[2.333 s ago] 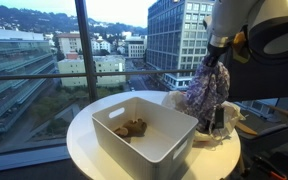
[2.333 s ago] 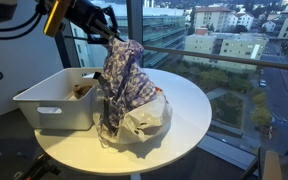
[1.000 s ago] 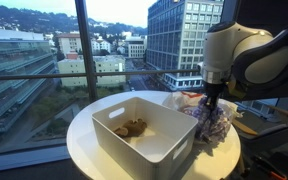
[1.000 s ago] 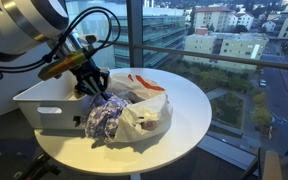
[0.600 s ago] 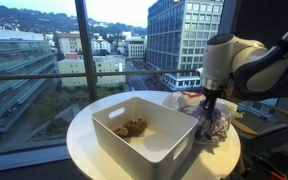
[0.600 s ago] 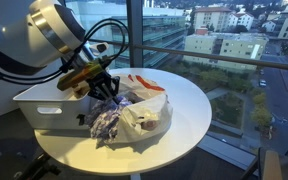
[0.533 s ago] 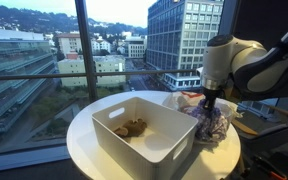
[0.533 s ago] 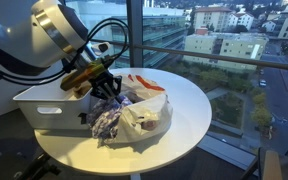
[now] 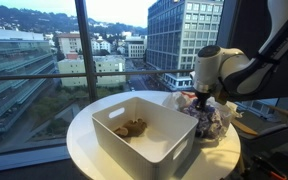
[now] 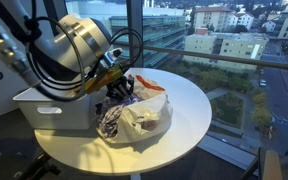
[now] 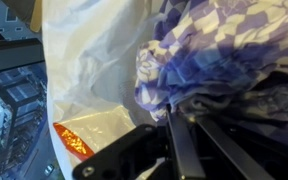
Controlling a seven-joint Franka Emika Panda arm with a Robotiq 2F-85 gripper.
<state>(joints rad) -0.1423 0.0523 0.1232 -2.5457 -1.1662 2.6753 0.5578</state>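
My gripper (image 10: 119, 93) is low over the round white table (image 10: 189, 110), shut on a purple and white checked cloth (image 10: 111, 121). The cloth lies bunched in the mouth of a white plastic bag (image 10: 147, 112) with orange print. In the wrist view the gripper (image 11: 184, 115) has its two black fingers (image 11: 180, 150) close together, with the cloth (image 11: 224, 50) bunched at their tips and one side of the bag (image 11: 89, 70) next to it. In an exterior view the gripper (image 9: 202, 99) stands over the cloth (image 9: 212, 120), right of a white bin (image 9: 144, 135).
The white bin (image 10: 54, 100) holds a small brown object (image 9: 132, 127). The table stands against a floor-to-ceiling window with a dark frame post (image 9: 82, 50). Black cables (image 10: 104, 35) loop off the arm. The table's rim (image 9: 79, 150) is close to the bin.
The gripper has come down from holding the cloth hanging high above the table to low over it. The cloth now rests bunched in the mouth of the bag, and the gripper is still over the bag.
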